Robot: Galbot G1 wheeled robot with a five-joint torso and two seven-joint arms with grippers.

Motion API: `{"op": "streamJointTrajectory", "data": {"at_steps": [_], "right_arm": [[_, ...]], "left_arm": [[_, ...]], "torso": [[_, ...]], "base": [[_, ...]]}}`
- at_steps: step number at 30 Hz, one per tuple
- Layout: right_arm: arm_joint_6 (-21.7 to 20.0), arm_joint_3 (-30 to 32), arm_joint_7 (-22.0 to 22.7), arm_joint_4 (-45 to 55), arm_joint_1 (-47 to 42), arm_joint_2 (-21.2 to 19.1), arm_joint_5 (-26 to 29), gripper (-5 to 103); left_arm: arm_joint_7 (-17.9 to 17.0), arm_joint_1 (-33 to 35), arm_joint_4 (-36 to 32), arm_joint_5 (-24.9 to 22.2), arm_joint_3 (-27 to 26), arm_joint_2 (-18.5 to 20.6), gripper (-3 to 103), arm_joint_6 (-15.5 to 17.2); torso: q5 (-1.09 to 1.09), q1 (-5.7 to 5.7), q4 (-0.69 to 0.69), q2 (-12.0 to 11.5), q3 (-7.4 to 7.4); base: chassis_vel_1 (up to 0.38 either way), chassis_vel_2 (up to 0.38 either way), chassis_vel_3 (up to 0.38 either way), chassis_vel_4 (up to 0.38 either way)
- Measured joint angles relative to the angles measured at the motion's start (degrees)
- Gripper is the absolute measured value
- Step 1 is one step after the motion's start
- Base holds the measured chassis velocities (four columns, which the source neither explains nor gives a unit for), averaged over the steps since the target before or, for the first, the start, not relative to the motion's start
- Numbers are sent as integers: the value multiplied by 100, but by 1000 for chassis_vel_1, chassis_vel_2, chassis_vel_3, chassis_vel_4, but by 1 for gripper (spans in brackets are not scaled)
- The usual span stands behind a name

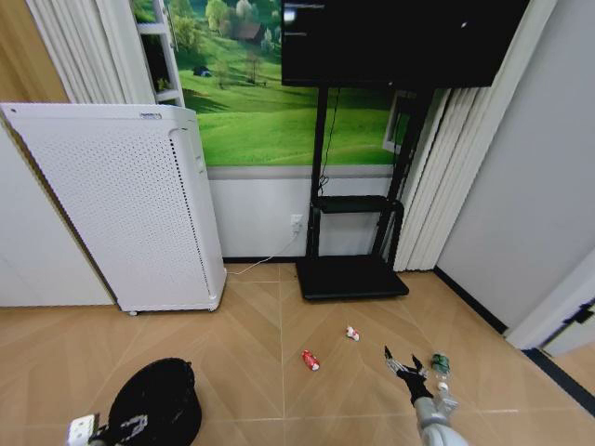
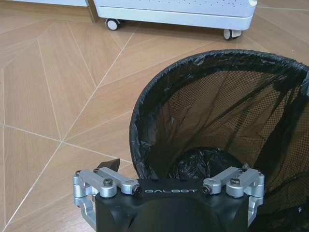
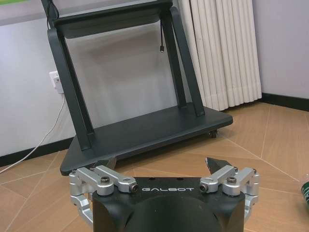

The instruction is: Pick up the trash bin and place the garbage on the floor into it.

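I count one black trash bin (image 1: 155, 404) with a bag in it, and three bits of garbage on the floor (image 1: 251, 325): one red can (image 1: 310, 360), one white-and-red scrap (image 1: 352, 333) and one clear bottle with a green label (image 1: 441, 364). I see two grippers, the left gripper (image 2: 170, 166) and the right gripper (image 1: 402, 361). There is also one big white machine (image 1: 121, 209) with holes, one black TV stand (image 1: 353, 251) and one dark screen (image 1: 400, 42).
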Motion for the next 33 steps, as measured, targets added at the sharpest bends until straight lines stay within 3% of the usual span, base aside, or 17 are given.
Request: {"op": "streamJointTrajectory", "data": {"at_steps": [4, 8, 10, 11, 12, 14, 15, 17, 18, 20, 22, 23, 24, 26, 31, 32, 33], "right_arm": [[0, 12, 4, 1, 0, 13, -11, 100], [-9, 23, 12, 4, 2, 30, -25, 100], [-9, 23, 12, 4, 2, 30, -25, 100], [-14, 27, 14, 4, 8, 40, -46, 100], [-28, 30, 18, 6, 17, 72, -87, 100], [-50, 33, 22, 7, 28, 92, -112, 100], [-70, 37, 24, 8, 39, 105, -122, 100], [-79, 41, 25, 7, 47, 108, -128, 100], [-85, 47, 27, 8, 57, 112, -137, 100], [-92, 50, 27, 6, 67, 113, -144, 100], [-100, 55, 27, 1, 77, 114, -148, 100], [-100, 55, 27, 1, 77, 114, -148, 100], [-102, 53, 27, -7, 87, 117, -153, 100], [-103, 52, 28, -14, 95, 121, -158, 100], [-107, 34, 28, -50, 119, 146, -188, 100], [-107, 30, 28, -61, 123, 155, -194, 100], [-107, 16, 27, -92, 136, 178, -210, 100]], "left_arm": [[-36, -16, 103, -34, 2, 1, 102, -5], [-42, -12, 159, -117, -9, 31, 88, -14], [-42, -12, 159, -117, -9, 31, 88, -14], [-42, -12, 171, -142, -10, 43, 83, -15], [-44, -50, 212, -179, -10, 61, 66, -29], [-55, -74, 235, -195, -1, 75, 61, -30], [-54, -100, 253, -211, 10, 83, 50, -30], [-54, -117, 263, -239, 16, 87, 50, -30], [-64, -139, 282, -314, 28, 95, 40, -30], [-63, -157, 291, -359, 49, 105, 40, -29], [-57, -178, 314, -395, 56, 133, 28, -21], [-57, -178, 314, -395, 56, 133, 28, -21], [-29, -204, 323, -416, 60, 154, 18, -16], [-35, -221, 328, -417, 58, 167, 18, -15], [33, -325, 343, -454, 76, 184, 7, -21], [83, -368, 373, -446, 90, 186, 7, -91], [199, -478, 447, -360, 184, 171, 7, -399]], "torso": [[0, 0, 1, 0, 0], [2, 0, 0, 1, 0], [2, 0, 0, 1, 0], [2, 0, 1, 1, 0], [2, 0, 1, 1, 0], [2, 0, 0, 1, 0], [3, 0, 1, 2, 0], [3, 0, 1, 2, 0], [3, 0, 1, 2, 0], [-1, 0, 1, 2, 0], [-4, 0, -1, 1, 1], [-4, 0, -1, 1, 1], [-3, 1, 0, 1, 1], [-3, 0, 0, 1, 1], [0, 1, 3, 1, 1], [2, 0, 1, 1, 1], [-2, 1, 2, 1, 1]], "base": [[0, 0, 0, 0], [0, 0, 0, 0], [0, 0, 0, 0], [0, 0, 0, 0], [0, 0, 0, 0], [0, 0, 0, 0], [0, 0, 0, 0], [0, 0, 0, 0], [0, 0, 0, 0], [0, 0, 0, 0], [0, 0, 0, 0], [0, 0, 0, 0], [0, 0, 0, 0], [0, 0, 0, 0], [0, 0, 0, 0], [0, 0, 0, 0], [0, 0, 0, 0]]}}
